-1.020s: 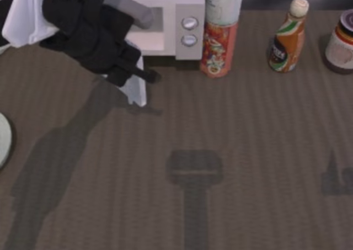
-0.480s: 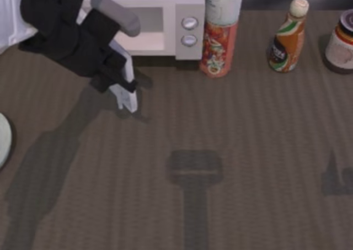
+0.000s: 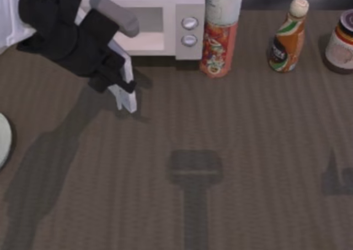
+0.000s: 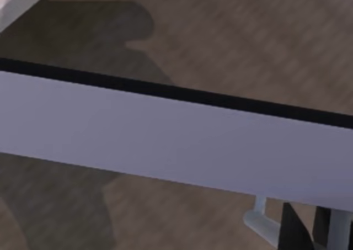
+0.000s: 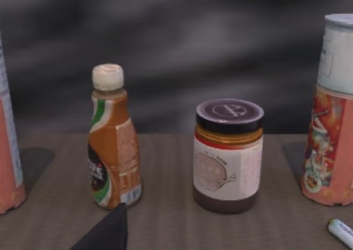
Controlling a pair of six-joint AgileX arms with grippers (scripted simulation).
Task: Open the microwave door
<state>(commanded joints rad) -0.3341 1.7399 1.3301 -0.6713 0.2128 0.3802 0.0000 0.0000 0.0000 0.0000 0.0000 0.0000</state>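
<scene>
Door swing in progress, our left arm on the door edge, door well open.

Nearest us in the top view, bare table with only arm shadows; our right arm is out of that view, parked, its right end effector showing only as a dark tip in its wrist view, can't tell if its fingers are apart. Further back, the microwave door stands swung out from the microwave at the table's far left, cavity exposed. Our left end effector sits at the door's free edge; we judge it clamped on it, though the fingers are hidden. Left wrist view is crossed by the door panel. Next move, we judge: pull the edge further along its arc round the hinge, keeping grip, then release. Far row: chip can, sauce bottle, jar.
</scene>
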